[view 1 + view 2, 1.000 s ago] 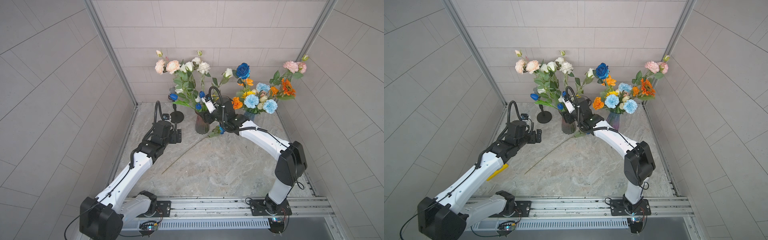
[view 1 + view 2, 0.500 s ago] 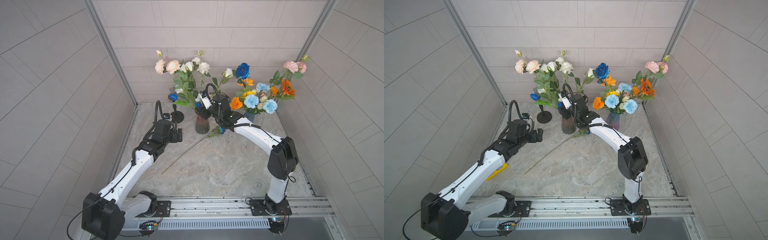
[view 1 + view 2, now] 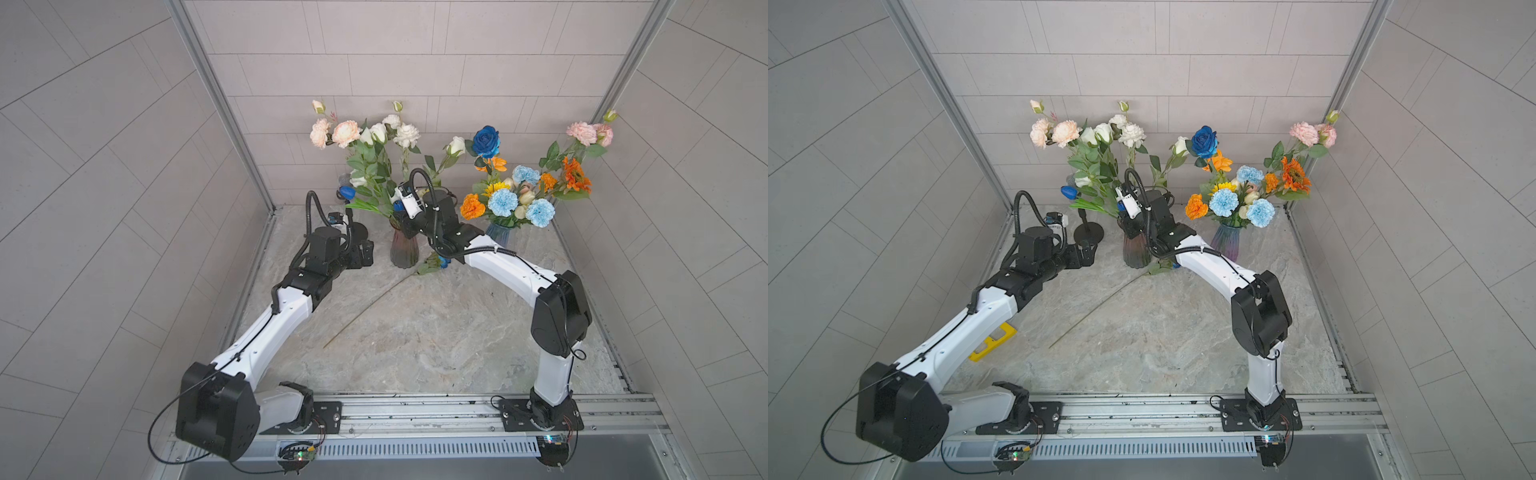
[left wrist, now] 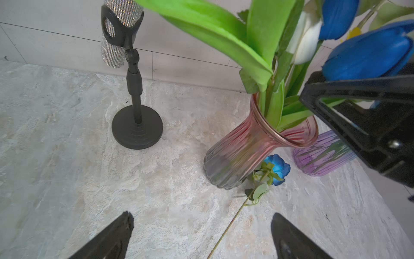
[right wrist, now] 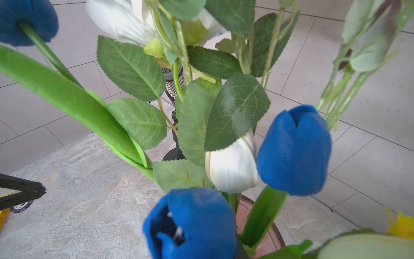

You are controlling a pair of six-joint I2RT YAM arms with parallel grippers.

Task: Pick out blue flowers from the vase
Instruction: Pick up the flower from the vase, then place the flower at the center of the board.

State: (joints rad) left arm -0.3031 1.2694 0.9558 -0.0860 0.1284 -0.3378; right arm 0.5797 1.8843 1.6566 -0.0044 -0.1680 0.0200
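The pink glass vase (image 3: 404,249) holds white flowers and dark blue tulips (image 5: 295,150); one tulip (image 3: 347,192) leans out to the left. My right gripper (image 3: 404,224) is at this vase's mouth among the stems. One black finger (image 4: 358,87) shows under a tulip head; a blue tulip (image 5: 192,224) hides the jaws. A blue rose (image 4: 277,168) lies on the table beside the vase, its long stem pointing toward the front. My left gripper (image 4: 202,224) hovers open and empty, left of the vase. The other vase (image 3: 498,235) holds a blue rose (image 3: 486,141) and pale blue carnations (image 3: 503,202).
A black microphone stand (image 4: 136,125) with a glittery microphone stands behind my left gripper, near the back wall. A yellow piece (image 3: 994,343) lies under my left arm. Tiled walls close the table on three sides.
My right gripper has barely shifted at the pink vase's mouth, in among the stems. The left arm has moved a little toward the back and right.
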